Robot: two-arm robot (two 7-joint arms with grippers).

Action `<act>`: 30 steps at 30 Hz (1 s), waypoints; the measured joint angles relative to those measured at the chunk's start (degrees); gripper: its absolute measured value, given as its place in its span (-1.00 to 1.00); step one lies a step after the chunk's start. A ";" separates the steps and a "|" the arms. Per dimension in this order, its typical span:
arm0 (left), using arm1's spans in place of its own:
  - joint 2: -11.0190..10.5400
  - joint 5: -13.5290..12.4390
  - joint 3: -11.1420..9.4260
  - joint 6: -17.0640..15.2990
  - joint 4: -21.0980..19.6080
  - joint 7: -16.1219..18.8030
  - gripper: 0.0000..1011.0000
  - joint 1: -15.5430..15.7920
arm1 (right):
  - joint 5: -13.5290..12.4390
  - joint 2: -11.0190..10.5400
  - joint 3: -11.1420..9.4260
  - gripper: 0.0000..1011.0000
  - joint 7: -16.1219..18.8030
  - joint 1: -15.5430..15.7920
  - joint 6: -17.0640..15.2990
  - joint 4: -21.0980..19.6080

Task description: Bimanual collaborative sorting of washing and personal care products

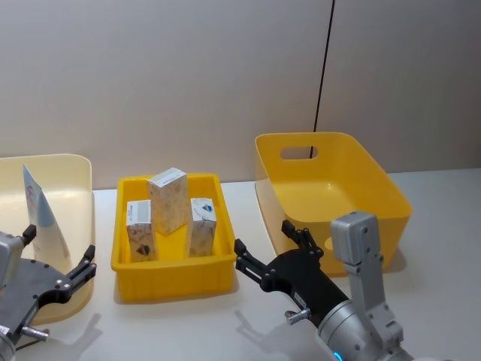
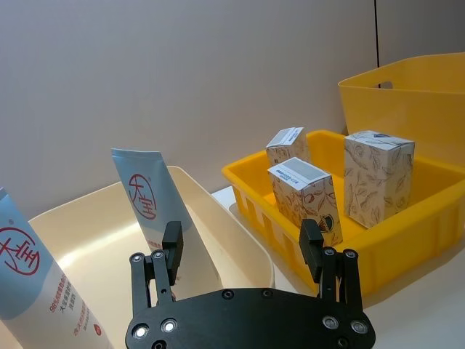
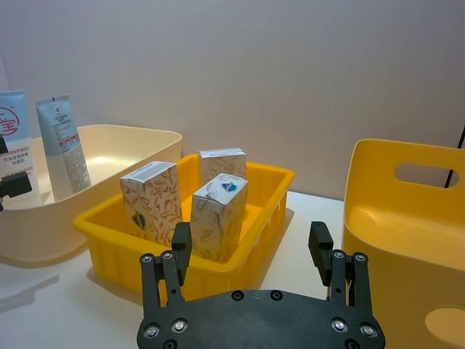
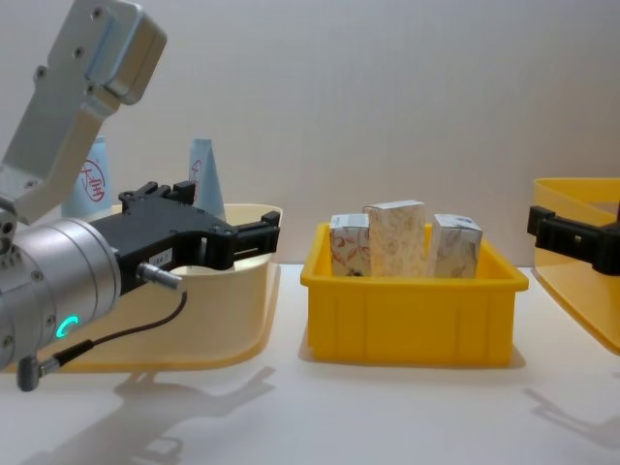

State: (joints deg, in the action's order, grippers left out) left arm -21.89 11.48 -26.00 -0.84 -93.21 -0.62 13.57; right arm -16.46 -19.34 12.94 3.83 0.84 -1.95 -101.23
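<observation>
Head view first: the left gripper (image 1: 60, 247) hovers low over the front of the cream bin (image 1: 75, 162), jaws spread wide and empty, and a light-blue tube (image 1: 41, 214) leans inside the bin just behind it. At centre table, the shallow yellow tray (image 1: 169, 284) holds three upright cartons: the tall carton (image 1: 167, 199) at the back, the left carton (image 1: 140, 229) and the right carton (image 1: 201, 226) in front. The right gripper (image 1: 263, 237) sits between the tray and the deep yellow bin (image 1: 376, 184), jaws wide, nothing held. In the left wrist view the fingers (image 2: 172, 251) are splayed; the light-blue tube (image 2: 145, 196) and a second tube (image 2: 36, 283) both stand in the cream bin, with the cartons beyond in the tray. In the right wrist view the right gripper (image 3: 250, 240) is open toward the tray's near corner, all three cartons are standing, and the tubes are off in the cream bin. In the chest view the left gripper (image 4: 263, 235) is level with the cream bin's rim, tubes poking up behind the arm. The cartons stand side by side, and the right gripper (image 4: 539, 231) is at the right edge by the deep bin.
</observation>
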 joint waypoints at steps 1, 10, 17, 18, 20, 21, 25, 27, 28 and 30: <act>0.00 0.00 0.00 0.00 0.00 0.00 0.98 0.00 | 0.00 0.00 0.00 0.99 0.00 0.00 0.00 0.00; 0.00 0.00 -0.03 0.00 0.00 -0.01 0.98 0.02 | 0.00 0.00 0.00 0.99 0.00 0.00 0.00 0.00; 0.00 0.00 -0.03 0.01 0.03 -0.01 0.98 0.02 | 0.00 0.00 0.00 0.99 0.00 0.00 0.00 0.00; 0.00 0.00 -0.03 0.01 0.03 -0.01 0.98 0.02 | 0.00 0.00 0.00 0.99 0.00 0.00 0.00 0.00; 0.00 0.00 -0.03 0.02 0.04 -0.01 0.98 0.02 | 0.00 0.00 0.00 0.99 0.00 0.00 0.00 0.00; 0.00 0.00 -0.03 0.02 0.04 -0.01 0.98 0.02 | 0.00 0.00 0.00 0.99 0.00 0.00 0.00 0.00; 0.00 0.01 -0.03 0.04 0.04 -0.01 0.98 0.02 | 0.00 0.00 0.00 0.99 0.00 0.00 0.00 0.00; 0.00 0.01 -0.03 0.04 0.04 -0.01 0.98 0.02 | 0.00 0.00 0.00 0.98 0.00 0.00 0.00 0.00; 0.00 0.00 -0.03 0.04 0.04 -0.01 0.98 0.02 | 0.00 0.00 0.00 0.99 0.00 0.00 0.00 0.00; 0.00 0.01 -0.03 0.04 0.04 -0.01 0.98 0.02 | 0.00 0.00 0.00 0.99 0.00 0.00 0.00 0.00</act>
State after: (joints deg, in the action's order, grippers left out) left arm -21.89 11.48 -26.03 -0.79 -93.17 -0.63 13.59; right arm -16.46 -19.34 12.94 3.83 0.84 -1.95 -101.23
